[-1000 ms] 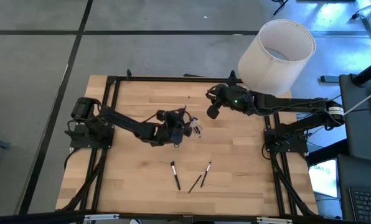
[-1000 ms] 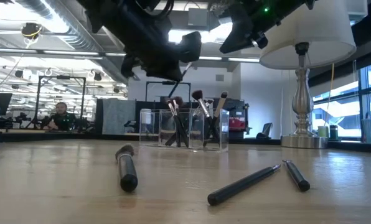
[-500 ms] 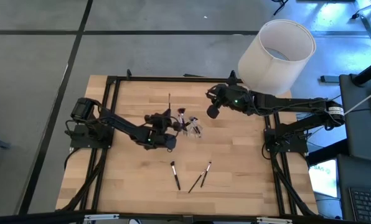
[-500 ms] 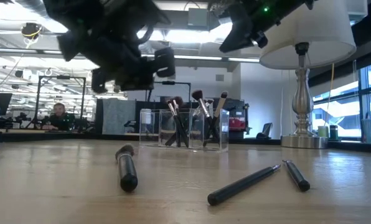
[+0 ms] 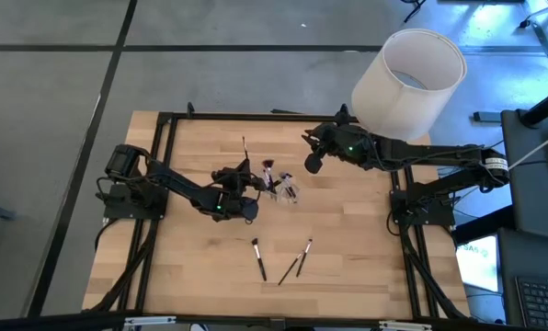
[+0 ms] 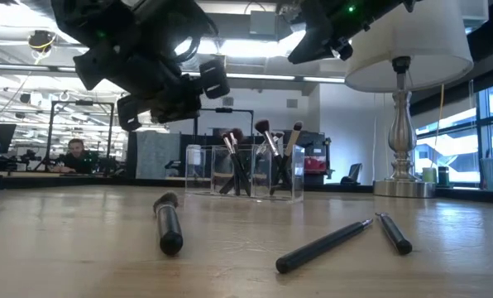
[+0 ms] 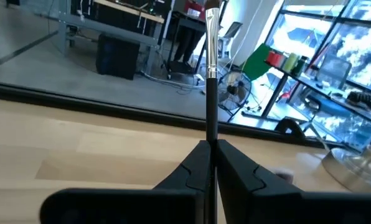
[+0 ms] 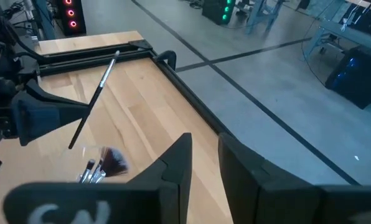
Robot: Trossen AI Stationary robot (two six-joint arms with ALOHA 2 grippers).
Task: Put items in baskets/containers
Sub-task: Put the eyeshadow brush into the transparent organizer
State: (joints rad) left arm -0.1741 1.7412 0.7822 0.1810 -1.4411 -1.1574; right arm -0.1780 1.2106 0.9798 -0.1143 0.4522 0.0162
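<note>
My left gripper (image 7: pixel 209 163) fingers pinch a thin dark-handled makeup brush (image 7: pixel 211 74) low on its stiff, light, slippery handle, beside the clear plastic cup (image 5: pixel 283 184); right gripper (image 8: pixel 204 158) slightly parted.

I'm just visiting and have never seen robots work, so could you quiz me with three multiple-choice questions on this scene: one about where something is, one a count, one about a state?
1. Where is the clear holder with brushes in it?
A. Near the middle of the table
B. On the floor
C. Under the lampshade

2. How many brushes lie loose on the table?
A. One
B. Three
C. Seven

3. What is the left end effector doing?
A. Hanging open, holding nothing
B. Gripping a brush
C. Pressing on the lamp

Answers: 1 A, the high view shows the holder mid-table between the two arms. 2 B, three loose brushes lie toward the near edge. 3 B, its fingers are closed on a held brush whose handle sticks out from between them, while the right end effector is open and holds nothing.
</note>
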